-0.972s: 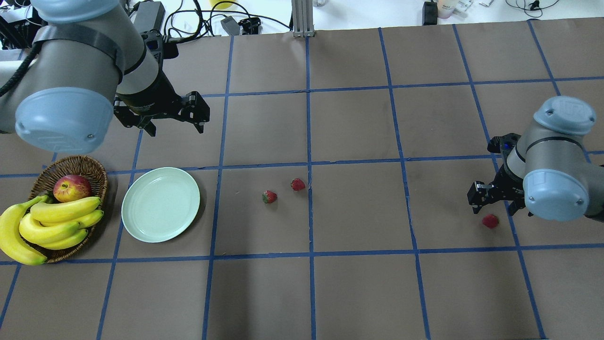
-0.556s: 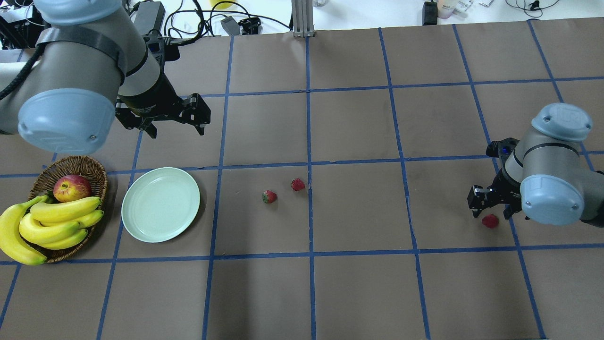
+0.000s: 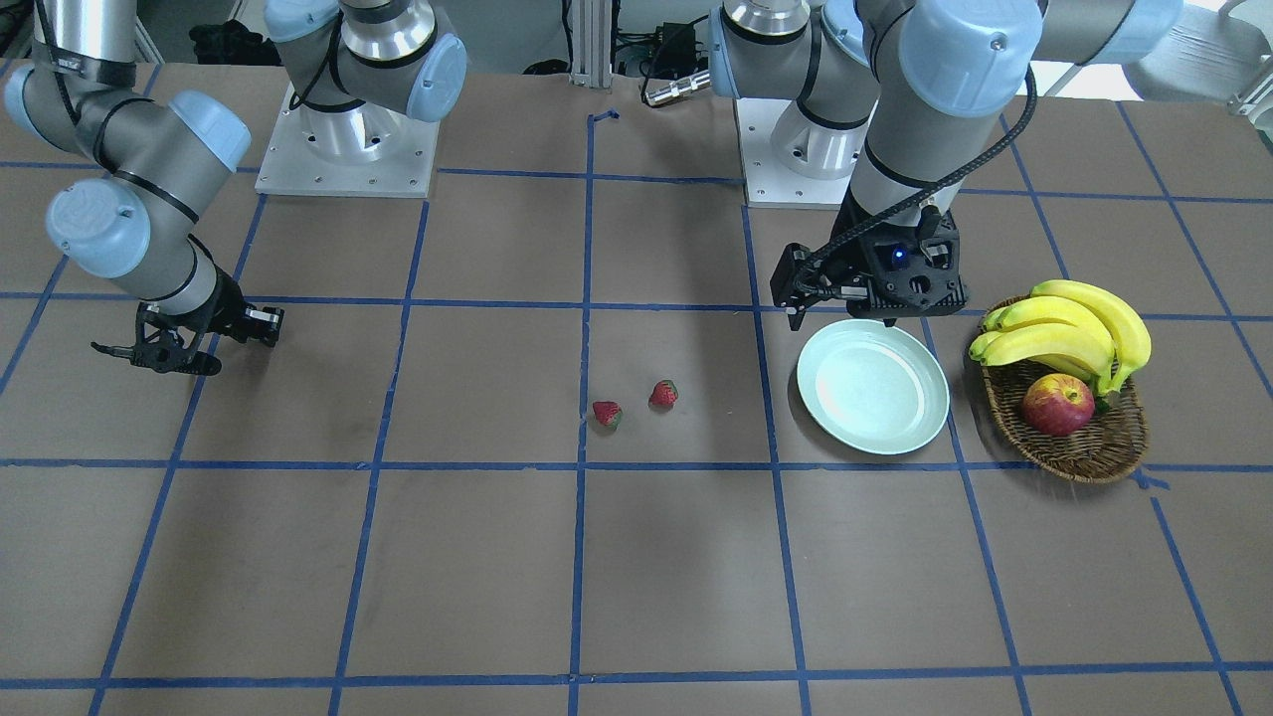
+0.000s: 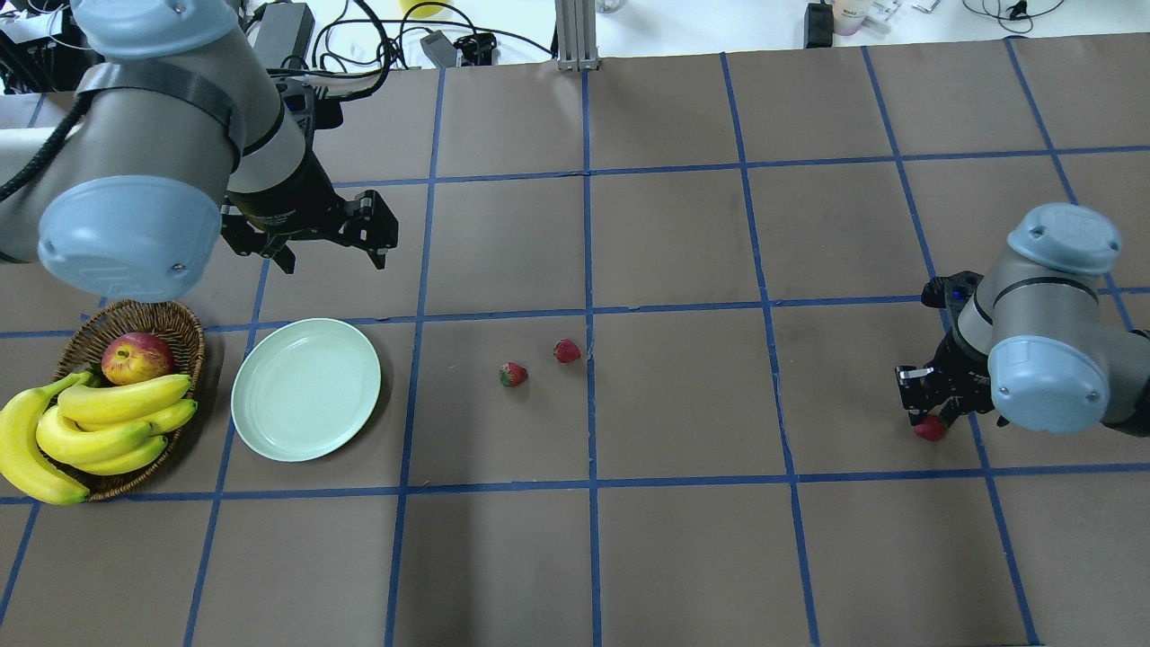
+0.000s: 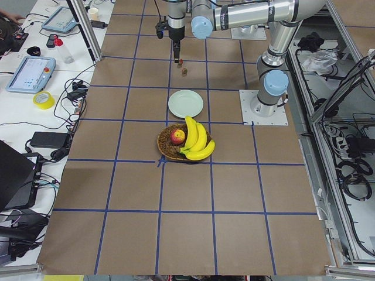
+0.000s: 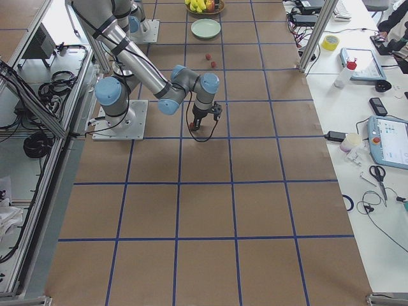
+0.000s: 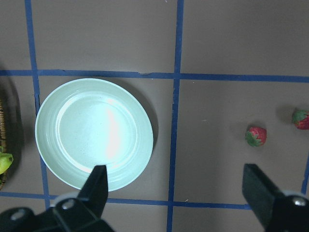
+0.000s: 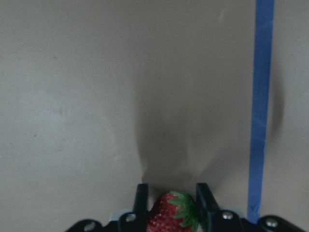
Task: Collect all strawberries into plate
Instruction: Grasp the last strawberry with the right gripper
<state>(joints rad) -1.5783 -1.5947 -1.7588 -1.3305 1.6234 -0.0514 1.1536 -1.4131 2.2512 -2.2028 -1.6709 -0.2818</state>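
The right gripper [image 4: 931, 415] is down at the brown paper-covered table [image 4: 683, 557] on the robot's right side. Its two black fingers [image 8: 140, 205] are pinching a small red strawberry with a green leafy cap [image 8: 170, 215] from either side, and the wrist view shows the berry filling the narrow gap between them. Whether the berry is clear of the surface cannot be told. The fingers seem to bracket the fruit across its width so that a soft, rounded thing does not slip out sideways.

Two more berries, the left middle strawberry [image 4: 513, 375] and the right middle strawberry [image 4: 567, 350], lie near each other but apart at the table's centre. The round, shallow, pale mint-green plate [image 4: 305, 402] has no berry in it, so the collecting looks to be at its first pick. The plate sits just beside a brown wicker basket [image 4: 184, 325] that holds yellow bananas [image 4: 108, 422] and a red-yellow apple [image 4: 137, 358], none of them wanted here.

The left gripper [image 4: 334, 261] hangs above the table just behind the plate with its fingers spread wide and nothing in them. Its camera looks down on the plate and both centre berries, probably because those lie on its side. The pinched berry is well apart from the plate, so it needs a long carry across the table.
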